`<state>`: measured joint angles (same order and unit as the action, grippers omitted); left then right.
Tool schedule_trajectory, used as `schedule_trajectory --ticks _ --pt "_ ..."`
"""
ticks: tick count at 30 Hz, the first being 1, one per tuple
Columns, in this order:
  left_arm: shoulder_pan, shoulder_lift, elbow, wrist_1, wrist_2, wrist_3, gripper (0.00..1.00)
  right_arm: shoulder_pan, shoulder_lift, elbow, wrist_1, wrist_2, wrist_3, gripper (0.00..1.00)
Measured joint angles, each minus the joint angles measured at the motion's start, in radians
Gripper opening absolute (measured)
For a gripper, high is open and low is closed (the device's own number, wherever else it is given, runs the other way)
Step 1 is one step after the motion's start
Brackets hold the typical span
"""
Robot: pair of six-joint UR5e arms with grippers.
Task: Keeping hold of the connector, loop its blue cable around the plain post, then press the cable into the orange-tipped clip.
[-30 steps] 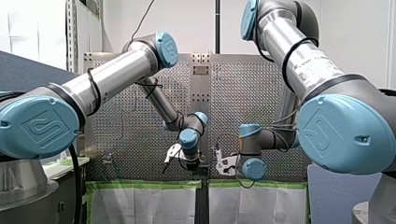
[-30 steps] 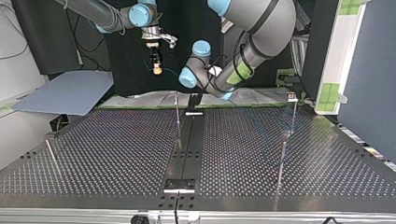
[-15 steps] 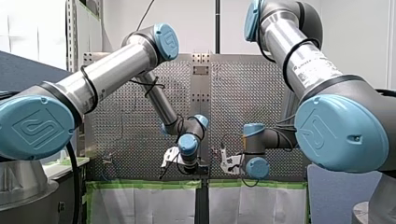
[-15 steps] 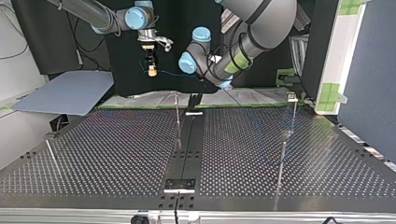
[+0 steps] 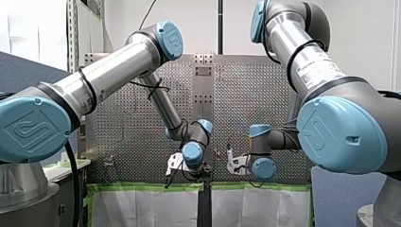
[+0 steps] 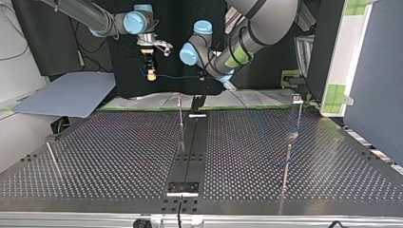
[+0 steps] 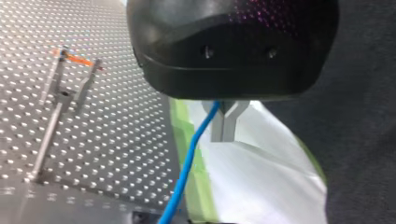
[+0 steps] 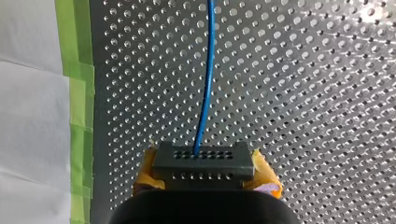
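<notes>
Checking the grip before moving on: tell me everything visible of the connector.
The connector is a black, plastic-looking rectangular block with rows of small holes. It sits level, clamped at both ends between the yellow pads of my right gripper, over the table. The cable, blue, leaves one front hole and runs straight ahead.

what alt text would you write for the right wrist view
My right gripper holds a black connector between its yellow pads, and a blue cable runs straight ahead from the connector over the perforated table. A strip of green tape and a white sheet border the table to one side of the gripper.
</notes>
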<state>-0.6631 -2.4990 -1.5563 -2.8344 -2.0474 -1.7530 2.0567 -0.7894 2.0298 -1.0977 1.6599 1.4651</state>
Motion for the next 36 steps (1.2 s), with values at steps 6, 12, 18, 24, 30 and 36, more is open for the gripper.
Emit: schedule_trajectory --ticks 6,12,18,24,30,36 --pt "-0.001 0.03 0.0 0.06 -0.012 -0.026 0.0 -0.014 0.0 -0.005 0.009 -0.023 -0.004 0.0" --pt "0.001 0.053 -0.001 0.113 -0.021 -0.035 0.0 -0.027 0.0 -0.01 0.011 -0.044 -0.013 0.0" --pt "-0.005 0.054 -0.001 0.163 -0.055 -0.04 0.0 -0.042 0.001 -0.018 0.007 -0.064 -0.037 0.0" --pt "-0.009 0.054 0.0 0.221 -0.043 -0.053 0.0 -0.058 0.001 -0.033 0.011 -0.087 -0.044 0.0" --pt "-0.012 0.053 0.0 0.277 -0.025 -0.054 0.0 -0.072 0.001 -0.054 0.031 -0.096 -0.058 0.0" --pt "-0.005 0.052 0.0 0.302 -0.014 -0.062 0.0 -0.08 0.001 -0.064 0.037 -0.109 -0.06 0.0"
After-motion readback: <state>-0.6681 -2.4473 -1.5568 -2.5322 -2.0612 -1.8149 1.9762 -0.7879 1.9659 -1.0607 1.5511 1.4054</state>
